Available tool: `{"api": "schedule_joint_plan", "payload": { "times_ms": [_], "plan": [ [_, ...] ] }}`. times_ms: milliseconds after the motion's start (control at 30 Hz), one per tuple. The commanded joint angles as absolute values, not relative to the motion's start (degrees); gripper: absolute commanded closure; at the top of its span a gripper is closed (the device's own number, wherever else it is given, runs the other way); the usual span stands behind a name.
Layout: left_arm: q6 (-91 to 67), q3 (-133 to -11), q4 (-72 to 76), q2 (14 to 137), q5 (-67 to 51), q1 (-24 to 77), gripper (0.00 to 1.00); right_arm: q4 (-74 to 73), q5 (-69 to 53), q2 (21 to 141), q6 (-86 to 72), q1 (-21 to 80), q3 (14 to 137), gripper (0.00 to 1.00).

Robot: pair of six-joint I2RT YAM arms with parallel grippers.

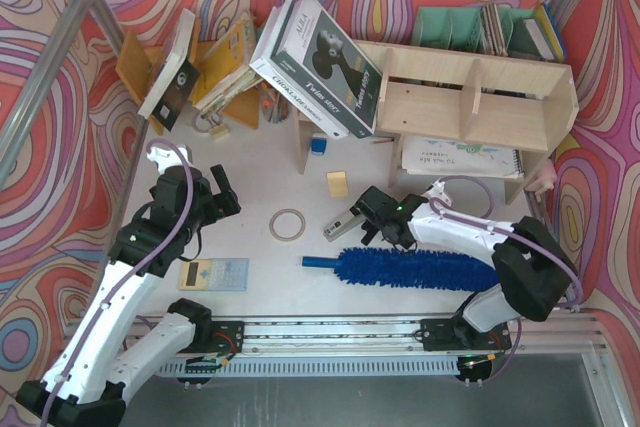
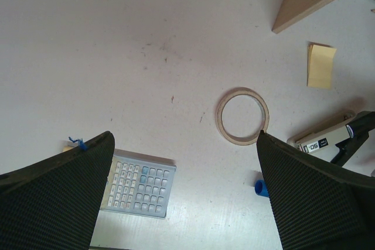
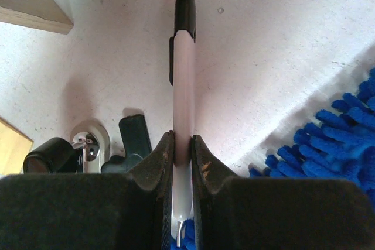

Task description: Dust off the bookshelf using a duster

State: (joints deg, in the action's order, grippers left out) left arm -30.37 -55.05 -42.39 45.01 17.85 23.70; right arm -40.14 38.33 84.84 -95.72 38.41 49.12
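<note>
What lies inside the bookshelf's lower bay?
A white notebook lies flat there, its front edge sticking out. The bookshelf covers its back part and anything deeper inside.

The silver pen sticks out at its lower end past the grip of the right claw; the duster runs off the right edge. The calculator lies partly behind the left claw

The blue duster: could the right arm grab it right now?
Probably not yet. The right gripper is shut on a silver pen, so it has no free grip. The duster lies close beside that arm with nothing on top, so it looks reachable once the pen is dropped.
</note>
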Motion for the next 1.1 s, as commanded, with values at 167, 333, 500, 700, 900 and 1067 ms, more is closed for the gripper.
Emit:
{"api": "schedule_joint_plan", "payload": {
  "times_ms": [167, 333, 500, 700, 900, 1067],
  "plan": [
    [-29.78, -55.59, -43.23, 45.46, 18.53, 23.97, 0.02, -39.28, 39.29, 89.23, -96.93, 37.40, 50.59, 0.78],
    [-29.75, -55.54, -43.21, 45.09, 18.67, 23.95, 0.01, -38.82, 38.76, 86.91, -97.64, 37.43, 48.87, 0.62],
    [-29.79, -55.63, -43.24, 45.31, 18.16, 23.98, 0.01, -40.21, 38.96, 84.00, -97.56, 37.44, 48.43, 0.46],
    [-29.79, -55.63, -43.17, 44.80, 17.73, 23.99, 0.01, -41.67, 36.61, 79.20, -98.31, 37.44, 46.48, 0.40],
    [-29.71, -55.64, -43.18, 44.18, 17.17, 23.99, 0.02, -44.17, 33.78, 73.56, -99.99, 37.78, 44.81, 0.38],
    [-29.71, -55.72, -43.24, 44.03, 16.62, 23.99, 0.02, -50.35, 32.58, 69.00, -106.95, 39.81, 42.81, 0.37]
  ]
}}
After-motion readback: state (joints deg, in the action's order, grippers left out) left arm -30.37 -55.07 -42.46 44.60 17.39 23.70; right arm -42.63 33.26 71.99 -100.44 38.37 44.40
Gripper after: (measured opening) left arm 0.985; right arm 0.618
